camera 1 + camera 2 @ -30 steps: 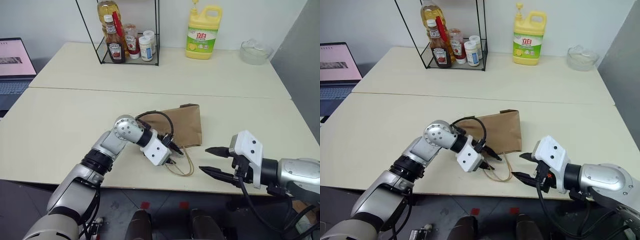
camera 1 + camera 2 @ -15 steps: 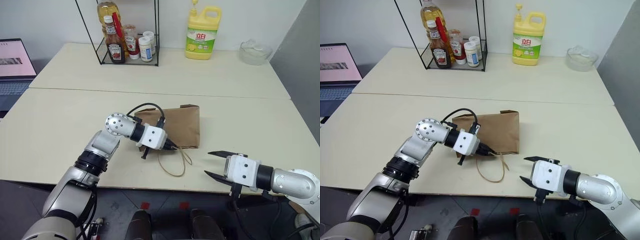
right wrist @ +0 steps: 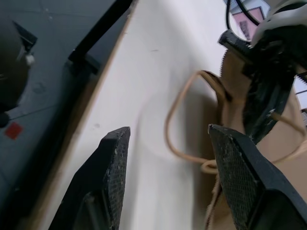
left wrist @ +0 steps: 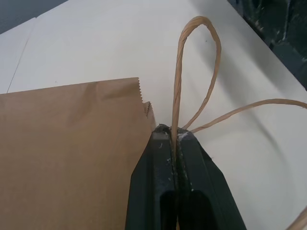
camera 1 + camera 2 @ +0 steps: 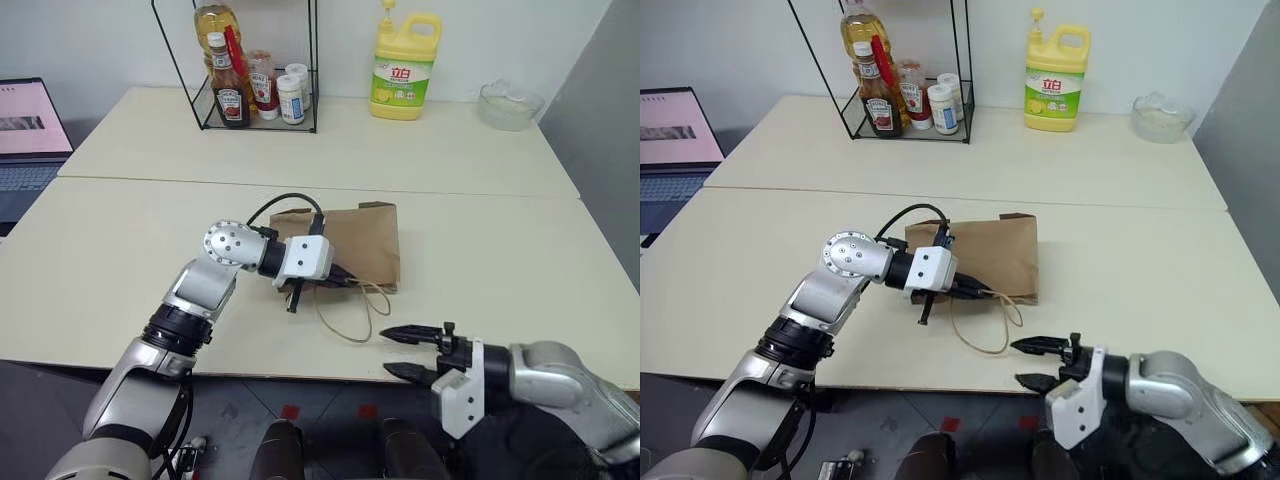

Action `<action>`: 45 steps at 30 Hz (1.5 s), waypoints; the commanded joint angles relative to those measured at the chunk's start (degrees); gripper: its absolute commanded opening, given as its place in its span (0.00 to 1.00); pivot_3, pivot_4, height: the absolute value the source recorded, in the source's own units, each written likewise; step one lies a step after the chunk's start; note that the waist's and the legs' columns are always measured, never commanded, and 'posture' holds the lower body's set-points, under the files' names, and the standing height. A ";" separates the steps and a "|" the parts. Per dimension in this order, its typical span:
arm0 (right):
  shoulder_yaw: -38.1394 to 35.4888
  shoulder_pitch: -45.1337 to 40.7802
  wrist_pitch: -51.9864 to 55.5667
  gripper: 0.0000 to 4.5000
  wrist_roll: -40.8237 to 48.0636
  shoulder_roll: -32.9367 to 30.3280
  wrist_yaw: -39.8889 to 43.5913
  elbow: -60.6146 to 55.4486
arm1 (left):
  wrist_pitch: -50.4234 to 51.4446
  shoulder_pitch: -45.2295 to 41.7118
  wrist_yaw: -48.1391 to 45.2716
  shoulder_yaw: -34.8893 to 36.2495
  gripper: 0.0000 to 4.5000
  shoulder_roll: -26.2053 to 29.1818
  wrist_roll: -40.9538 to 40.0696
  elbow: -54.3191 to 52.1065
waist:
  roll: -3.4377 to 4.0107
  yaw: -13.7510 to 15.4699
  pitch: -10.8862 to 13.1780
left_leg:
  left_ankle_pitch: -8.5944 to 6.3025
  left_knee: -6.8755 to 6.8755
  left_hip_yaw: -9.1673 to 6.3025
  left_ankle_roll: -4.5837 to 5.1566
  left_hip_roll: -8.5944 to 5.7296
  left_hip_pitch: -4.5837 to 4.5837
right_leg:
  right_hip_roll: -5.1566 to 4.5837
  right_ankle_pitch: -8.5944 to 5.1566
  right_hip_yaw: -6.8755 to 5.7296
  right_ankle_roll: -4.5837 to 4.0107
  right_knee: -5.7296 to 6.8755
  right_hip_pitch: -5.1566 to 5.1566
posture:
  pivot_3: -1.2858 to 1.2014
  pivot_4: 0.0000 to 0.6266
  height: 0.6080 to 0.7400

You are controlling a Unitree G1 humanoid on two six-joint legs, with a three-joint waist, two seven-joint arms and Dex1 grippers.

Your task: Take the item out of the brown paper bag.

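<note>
The brown paper bag (image 5: 362, 240) lies flat on the near table, its open end facing the table's front edge. My left gripper (image 5: 347, 281) is shut on one tan cord handle (image 4: 180, 72) right at the bag's mouth. A second cord handle (image 5: 345, 325) loops loose on the table. My right gripper (image 5: 388, 351) hovers open at the table's front edge, pointing left toward the loops, a short way from them. In the right wrist view both its fingers (image 3: 112, 163) frame the cord loop and the bag's mouth. The item is hidden.
A black wire rack (image 5: 255, 95) with sauce bottles, a yellow detergent jug (image 5: 405, 65) and a glass bowl (image 5: 510, 103) stand on the far table. A laptop (image 5: 30, 125) sits at the far left. The table's front edge (image 5: 330, 372) runs just under my right gripper.
My left gripper has shut on the cord handle, rolled and lifted it slightly. My right gripper has rolled, sunk and shifted left to the table's front edge, staying open.
</note>
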 commanded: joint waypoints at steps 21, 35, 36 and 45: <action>6.43 -7.28 -3.29 0.61 -10.58 9.14 -0.10 9.96 | 0.67 0.89 0.29 1.22 0.00 0.65 -1.12 -3.96 | 0.00 0.01 0.00 | -0.01 0.00 0.00 0.02 0.00 0.00 | -0.02 0.00 0.00 -0.01 0.01 -0.01 | 0.52 0.24 1.00; 7.93 -7.65 0.17 0.01 -11.04 10.93 2.95 14.47 | 0.83 0.99 0.88 2.97 0.00 1.64 -1.88 -3.33 | 0.01 0.01 -0.01 | -0.01 0.00 0.01 0.02 -0.01 0.01 | -0.02 0.01 0.00 -0.01 0.02 -0.01 | 0.52 0.24 1.00; 8.13 -7.36 0.33 0.01 -10.89 10.73 3.29 14.45 | 1.57 0.80 1.40 3.44 0.00 1.46 -2.20 -3.35 | 0.01 0.01 -0.01 | -0.01 0.00 0.00 0.02 -0.01 0.01 | -0.02 0.01 0.00 -0.01 0.02 -0.01 | 0.52 0.24 1.00; 9.57 -5.48 3.05 0.01 -11.53 9.14 6.39 14.47 | 19.59 -6.19 9.15 9.58 0.00 -2.01 -9.39 -4.58 | -0.01 0.12 -0.03 | -0.02 0.05 -0.02 0.03 -0.03 0.00 | -0.04 0.01 -0.03 -0.01 0.02 0.04 | 0.52 0.24 1.00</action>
